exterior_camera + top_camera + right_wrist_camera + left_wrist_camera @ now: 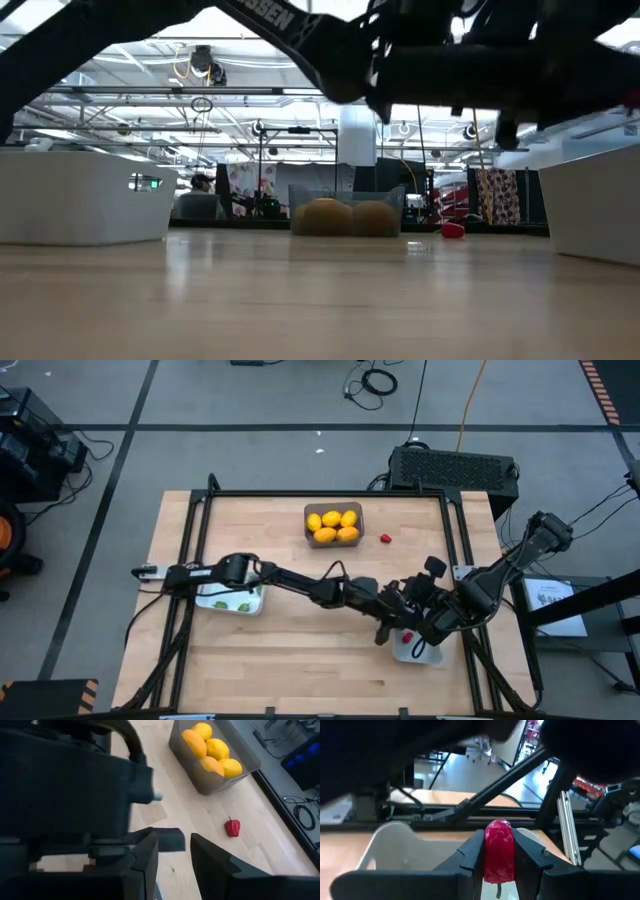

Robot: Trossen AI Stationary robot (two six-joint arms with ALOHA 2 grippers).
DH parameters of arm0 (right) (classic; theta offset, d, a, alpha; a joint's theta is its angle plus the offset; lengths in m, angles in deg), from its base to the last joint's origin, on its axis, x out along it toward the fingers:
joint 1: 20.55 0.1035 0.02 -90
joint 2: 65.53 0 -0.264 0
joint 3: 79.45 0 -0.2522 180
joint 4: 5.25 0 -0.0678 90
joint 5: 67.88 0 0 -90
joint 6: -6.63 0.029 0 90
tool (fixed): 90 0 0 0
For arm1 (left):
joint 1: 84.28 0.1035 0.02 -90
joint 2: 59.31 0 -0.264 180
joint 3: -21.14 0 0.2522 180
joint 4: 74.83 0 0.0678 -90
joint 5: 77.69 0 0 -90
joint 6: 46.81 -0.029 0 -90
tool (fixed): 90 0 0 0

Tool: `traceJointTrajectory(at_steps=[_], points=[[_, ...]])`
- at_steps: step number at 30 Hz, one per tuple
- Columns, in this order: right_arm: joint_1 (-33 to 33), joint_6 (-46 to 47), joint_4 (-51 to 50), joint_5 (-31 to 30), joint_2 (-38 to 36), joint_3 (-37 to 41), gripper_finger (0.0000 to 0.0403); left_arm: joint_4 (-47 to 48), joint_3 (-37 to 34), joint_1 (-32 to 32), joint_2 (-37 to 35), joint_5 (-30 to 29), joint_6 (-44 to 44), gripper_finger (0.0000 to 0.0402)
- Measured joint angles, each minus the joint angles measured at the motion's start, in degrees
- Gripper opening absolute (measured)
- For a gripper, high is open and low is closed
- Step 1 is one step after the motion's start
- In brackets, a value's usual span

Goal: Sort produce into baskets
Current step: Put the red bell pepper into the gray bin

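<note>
My left gripper (398, 630) reaches across the table and is shut on a small red pepper-like piece (499, 850), above the right-hand white basket (425, 653), whose pale wall shows in the left wrist view (395, 850). My right gripper (174, 855) hovers close beside it (420, 602), slightly open and empty. The dark grey basket (333, 525) at the far middle holds several yellow and orange fruits (212, 750). Another red piece (385, 539) lies on the table to its right. The left white basket (235, 600) holds tiny green pieces. My left gripper pinches the red piece by its two opposite sides (487, 857) between its two fingers (472, 852). The piece stands upright in the hold, its rounded top above the fingers and a thin stem below. It is lifted clear, over the white basket's inside.
A black frame rail (455, 535) runs along the table's right side, close to the right basket. Both arms crowd the space over that basket. Bare wood lies at the table's near middle (300, 660). In the low view the loose red piece (453, 230) lies right of the dark basket (347, 210).
</note>
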Motion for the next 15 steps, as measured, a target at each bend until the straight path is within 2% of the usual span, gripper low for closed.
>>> traceJointTrajectory(at_steps=[8,15], points=[[0.02,1.31,-0.69,0.15,0.0,0.0,0.0105,7.36,1.4,-0.22,0.59,-0.18,-2.88,0.0091],[0.02,1.45,-0.25,0.17,0.0,0.0,0.0105,7.66,1.4,-0.97,0.49,-0.59,-5.99,0.016]])
